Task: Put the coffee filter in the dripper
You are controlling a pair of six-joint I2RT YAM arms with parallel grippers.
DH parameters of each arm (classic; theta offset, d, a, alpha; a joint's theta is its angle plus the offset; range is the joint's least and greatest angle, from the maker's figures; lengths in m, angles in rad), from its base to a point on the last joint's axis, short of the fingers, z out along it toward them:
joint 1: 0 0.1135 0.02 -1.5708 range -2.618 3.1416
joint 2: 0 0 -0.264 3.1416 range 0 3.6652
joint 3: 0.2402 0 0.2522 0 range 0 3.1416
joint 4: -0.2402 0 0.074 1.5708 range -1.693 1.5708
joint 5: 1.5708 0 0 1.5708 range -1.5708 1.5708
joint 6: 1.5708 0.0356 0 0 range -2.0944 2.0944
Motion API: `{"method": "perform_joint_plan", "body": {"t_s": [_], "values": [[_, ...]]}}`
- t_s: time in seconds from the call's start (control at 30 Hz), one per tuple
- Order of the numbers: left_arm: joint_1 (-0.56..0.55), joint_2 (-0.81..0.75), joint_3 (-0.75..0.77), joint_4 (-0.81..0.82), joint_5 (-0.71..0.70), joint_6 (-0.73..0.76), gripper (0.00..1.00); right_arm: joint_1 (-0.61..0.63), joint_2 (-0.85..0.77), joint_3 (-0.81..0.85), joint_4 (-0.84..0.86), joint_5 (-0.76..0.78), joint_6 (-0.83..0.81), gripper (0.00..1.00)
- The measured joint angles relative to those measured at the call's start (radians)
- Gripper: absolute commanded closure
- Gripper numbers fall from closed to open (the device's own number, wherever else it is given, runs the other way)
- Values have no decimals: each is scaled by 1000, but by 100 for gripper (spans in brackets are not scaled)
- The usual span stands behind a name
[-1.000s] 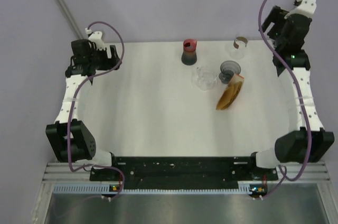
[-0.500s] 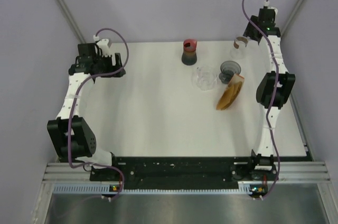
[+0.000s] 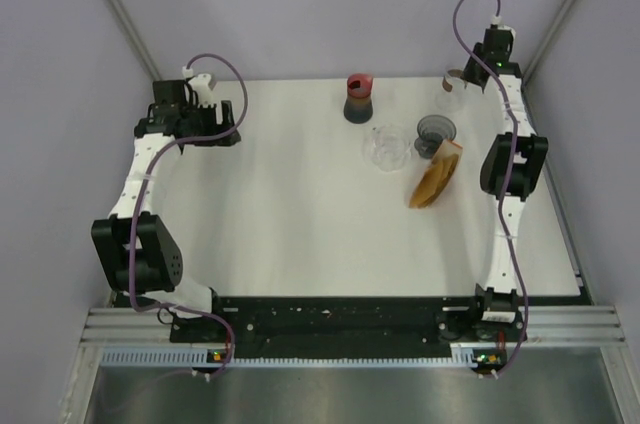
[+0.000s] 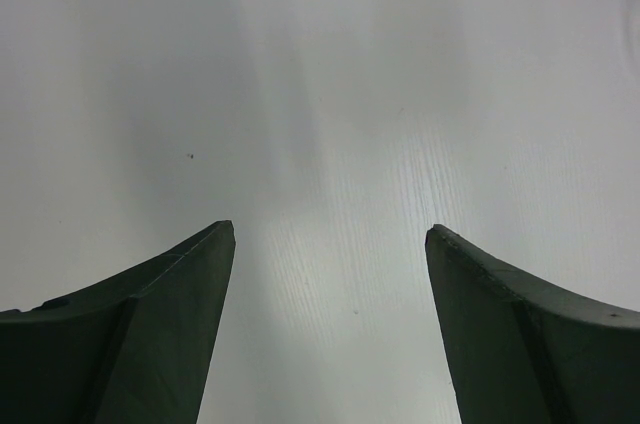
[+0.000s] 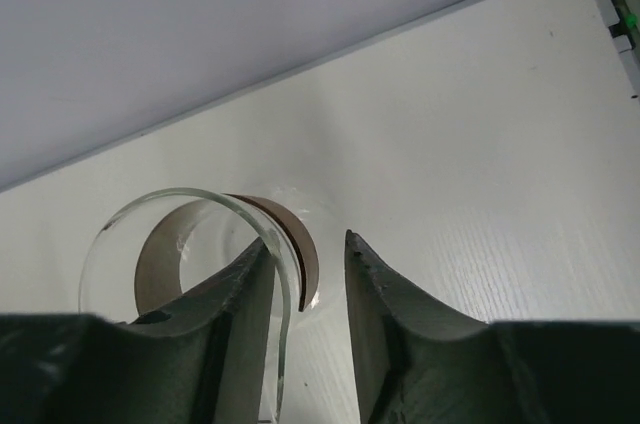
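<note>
The brown coffee filter [image 3: 437, 175] lies flat on the white table [image 3: 280, 204], right of centre. Just behind it stands a dark grey ribbed cone, the dripper [image 3: 435, 131]. My right gripper [image 3: 469, 78] [image 5: 309, 241] is at the back right, straddling the rim of a clear glass [image 3: 453, 85] [image 5: 190, 194] with a brown band [image 5: 158, 249]. One finger is inside the glass against its wall. The other is outside, a small gap away from the band. My left gripper [image 3: 228, 126] [image 4: 330, 229] hangs open over bare table at the back left, holding nothing.
A red-topped dark vessel [image 3: 358, 96] stands at the back centre. A clear glass cup [image 3: 387, 147] sits left of the dripper. The lilac back wall [image 5: 200, 34] rises just behind the banded glass, and side walls close in on both sides.
My right arm has swung in from the far right edge to the banded glass, and its jaws have narrowed around the rim. The left arm has shifted slightly right.
</note>
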Motion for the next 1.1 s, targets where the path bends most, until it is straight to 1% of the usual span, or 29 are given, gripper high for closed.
{"method": "perform_joint_plan", "body": {"t_s": [0.03,0.1,0.13,0.17,0.4,0.5,0.57,0.7,0.73,0.83,0.87,0.93,1.0,1.1], "values": [[0,0,1,0,0,0,18,0,9,-1,0,-6,0,76],[0,0,3,-1,0,0,18,0,18,-2,-1,-15,-1,92],[0,0,4,-2,0,0,18,0,19,-3,-3,-19,0,98],[0,0,6,-4,0,0,18,0,19,-3,-3,-16,-3,100],[-2,0,23,-24,0,2,18,0,5,-3,-8,17,-17,100],[-3,-1,34,-36,1,6,18,3,-41,-6,-30,12,-39,100],[-3,-3,38,-43,3,11,18,7,-106,-36,-32,3,-68,100],[-4,-6,47,-55,6,23,18,63,-351,-174,-24,-47,-162,100],[-4,-8,47,-56,7,24,18,99,-433,-229,-6,-64,-194,100],[-4,-14,47,-63,12,29,17,264,-654,-386,50,-124,-290,100],[-4,-20,48,-70,15,31,17,403,-768,-487,86,-180,-354,100],[-4,-26,48,-73,17,35,17,550,-836,-589,134,-238,-407,100],[-4,-32,48,-77,18,42,17,674,-865,-701,154,-290,-452,100],[-4,-38,49,-82,19,49,17,770,-830,-817,142,-325,-501,100]]}}
